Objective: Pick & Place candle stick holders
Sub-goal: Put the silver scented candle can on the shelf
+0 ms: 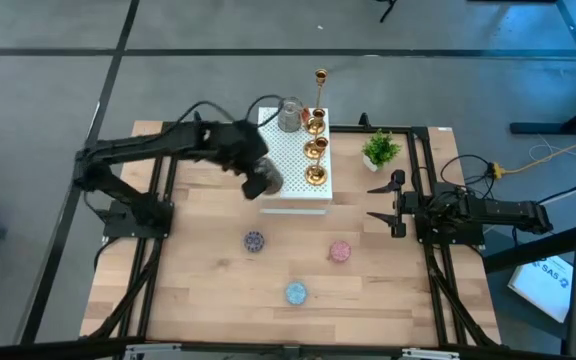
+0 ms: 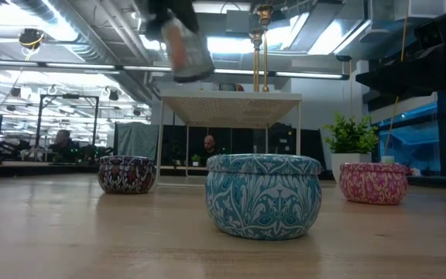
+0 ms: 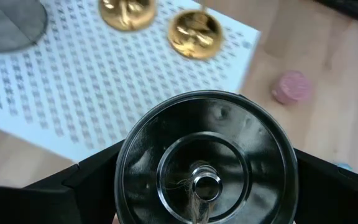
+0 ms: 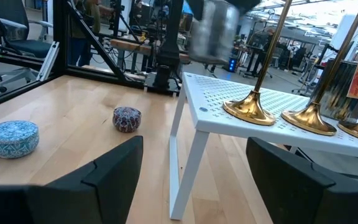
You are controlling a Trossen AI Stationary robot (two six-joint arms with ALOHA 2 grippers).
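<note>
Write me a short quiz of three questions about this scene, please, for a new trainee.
1. True or false: the left claw grips a silvery cylindrical cup.
2. How many round patterned tins lie on the wooden table? A) two B) three C) four
3. Which claw waits open beside the small green potted plant?

Key: 1. True. 2. B: dark tin, pink tin, blue tin. 3. The right claw.

Silvery cup [image 1: 264, 181] — aloft, gold holders [image 1: 315, 149] — upright, clustered
</note>
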